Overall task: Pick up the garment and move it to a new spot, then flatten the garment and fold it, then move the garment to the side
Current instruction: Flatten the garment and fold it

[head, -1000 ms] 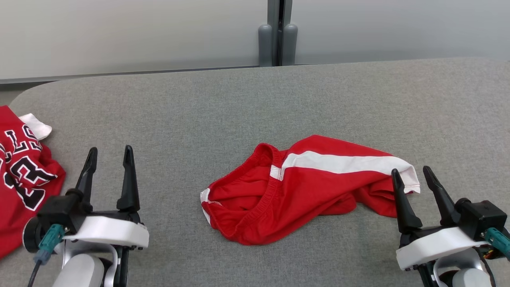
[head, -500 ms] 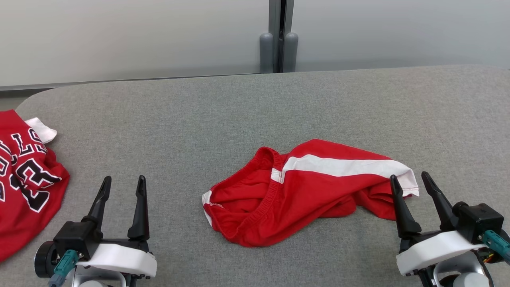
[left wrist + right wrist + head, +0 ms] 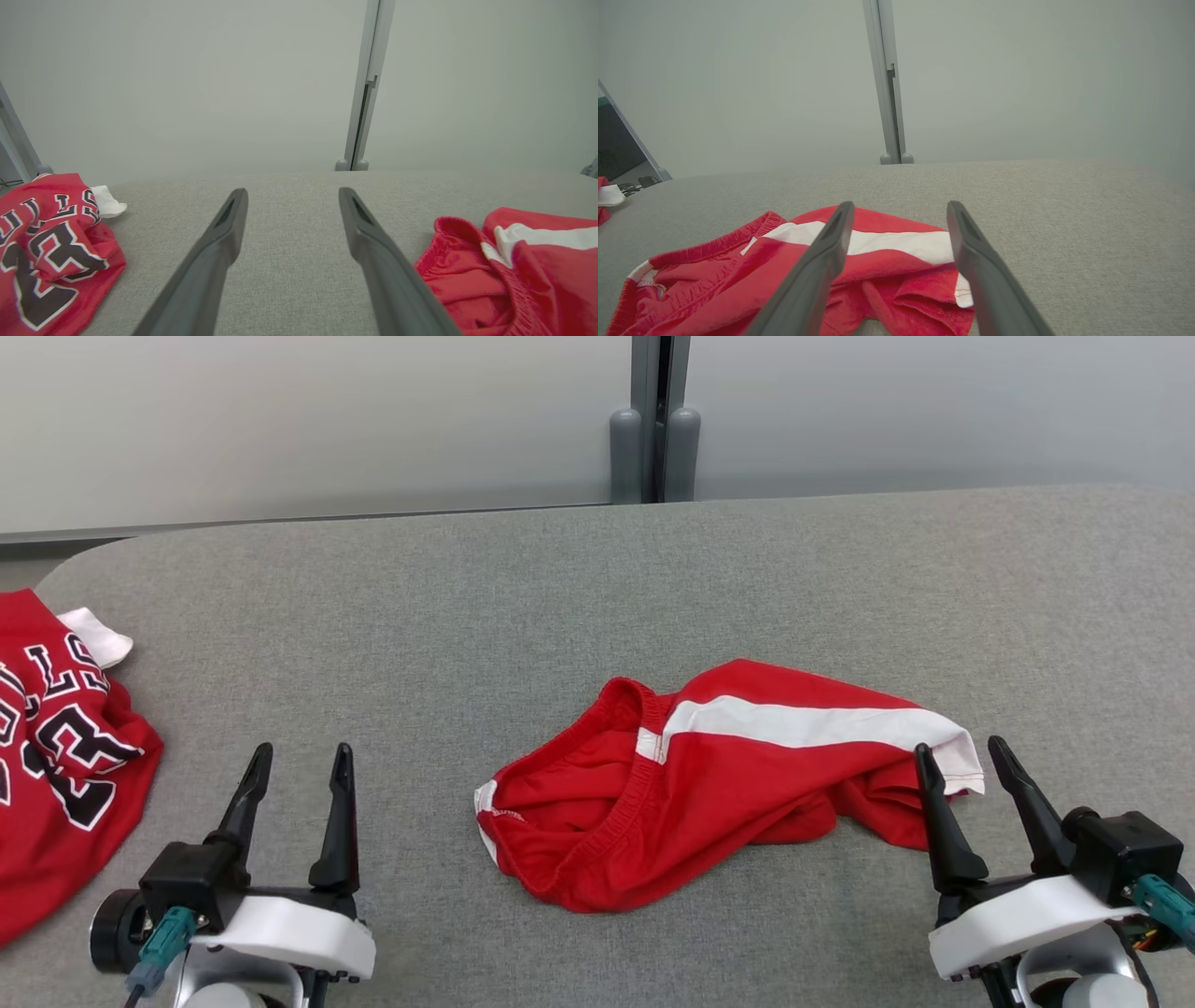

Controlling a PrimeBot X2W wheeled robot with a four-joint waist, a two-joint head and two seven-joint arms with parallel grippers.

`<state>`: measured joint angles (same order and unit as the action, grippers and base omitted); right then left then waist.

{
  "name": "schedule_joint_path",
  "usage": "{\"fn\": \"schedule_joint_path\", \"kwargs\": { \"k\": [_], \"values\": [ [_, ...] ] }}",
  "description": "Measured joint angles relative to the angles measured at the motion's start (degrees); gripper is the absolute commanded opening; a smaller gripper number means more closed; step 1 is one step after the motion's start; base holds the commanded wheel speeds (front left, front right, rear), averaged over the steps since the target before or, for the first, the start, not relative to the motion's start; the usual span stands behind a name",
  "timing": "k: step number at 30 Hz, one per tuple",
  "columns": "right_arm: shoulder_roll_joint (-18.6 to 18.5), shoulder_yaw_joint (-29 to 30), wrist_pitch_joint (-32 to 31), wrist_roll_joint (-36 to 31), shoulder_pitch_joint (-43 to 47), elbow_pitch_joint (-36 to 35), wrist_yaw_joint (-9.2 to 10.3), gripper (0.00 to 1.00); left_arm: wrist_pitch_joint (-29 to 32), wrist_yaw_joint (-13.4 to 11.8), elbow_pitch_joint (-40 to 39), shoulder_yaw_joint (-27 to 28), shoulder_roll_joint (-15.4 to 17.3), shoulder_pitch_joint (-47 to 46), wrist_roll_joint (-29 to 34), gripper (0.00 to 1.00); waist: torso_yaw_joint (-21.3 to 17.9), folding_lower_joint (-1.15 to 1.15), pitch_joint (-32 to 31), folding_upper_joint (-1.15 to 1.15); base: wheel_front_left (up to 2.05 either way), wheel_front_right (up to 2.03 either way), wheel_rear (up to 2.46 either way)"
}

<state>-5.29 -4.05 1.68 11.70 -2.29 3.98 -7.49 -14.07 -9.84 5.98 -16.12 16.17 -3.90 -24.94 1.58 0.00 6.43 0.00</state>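
The garment (image 3: 709, 793), red shorts with a white side stripe, lies crumpled on the grey table (image 3: 467, 616), waistband toward the left. My right gripper (image 3: 959, 745) is open at the shorts' right end, its left finger over the white hem. In the right wrist view that gripper (image 3: 901, 204) frames the shorts' striped leg (image 3: 896, 242) between its fingers, apart from it. My left gripper (image 3: 303, 749) is open and empty over bare table, well left of the waistband. The left wrist view puts the left gripper (image 3: 293, 191) with the shorts (image 3: 514, 270) off to its right.
A red jersey (image 3: 65, 775) with black and white lettering lies bunched at the table's left edge, also seen as the jersey (image 3: 46, 242) left of my left fingers. A grey post (image 3: 653, 429) stands against the pale wall behind the table.
The left gripper has drawn back toward the near edge and slightly right, still open. The head camera shifted a little. The right gripper and the shorts have hardly moved.
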Motion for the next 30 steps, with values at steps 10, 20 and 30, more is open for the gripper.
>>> {"fn": "schedule_joint_path", "kwargs": {
  "k": [10,20,30],
  "values": [
    [0.29,-0.37,-0.09,0.22,-1.2,-0.57,0.0,1.0,11.93,10.24,2.4,-12.46,-2.4,-12.06,1.18,1.0,-0.99,0.0,2.55,0.0,0.0,0.0,0.0],
    [0.86,-0.52,1.34,0.73,-2.54,0.31,0.0,1.0,20.94,15.84,13.01,-18.15,-7.53,-20.68,-3.83,1.0,-4.39,0.0,5.41,0.0,0.0,0.0,0.0],
    [1.37,-0.69,2.61,0.89,-3.77,1.66,0.0,1.0,23.37,16.96,22.25,-20.86,-8.57,-26.16,-7.89,1.0,-6.58,0.0,7.87,0.0,0.0,0.0,0.0]
  ]
}}
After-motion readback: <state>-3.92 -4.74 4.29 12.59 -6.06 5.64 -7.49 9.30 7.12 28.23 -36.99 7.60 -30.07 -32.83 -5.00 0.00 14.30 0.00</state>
